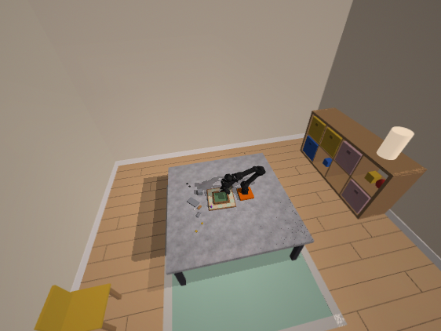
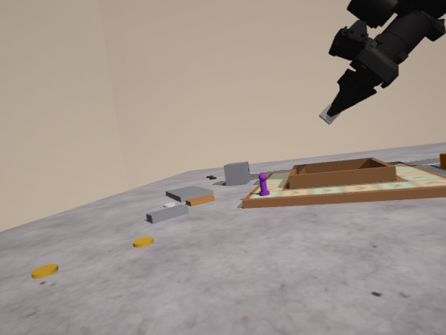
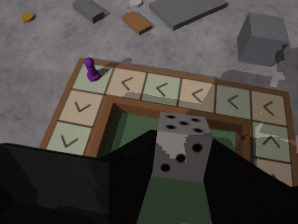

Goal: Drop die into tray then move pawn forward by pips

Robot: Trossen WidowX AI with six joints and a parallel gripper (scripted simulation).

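Observation:
My gripper is shut on the grey die and holds it in the air above the green-floored dice tray. In the top view the gripper hangs over the board. The board has a ring of arrow squares around the tray. The purple pawn stands upright on a corner square.
Off the board lie a grey cube, grey slabs, an orange tile and yellow discs. The arm's orange base stands right of the board.

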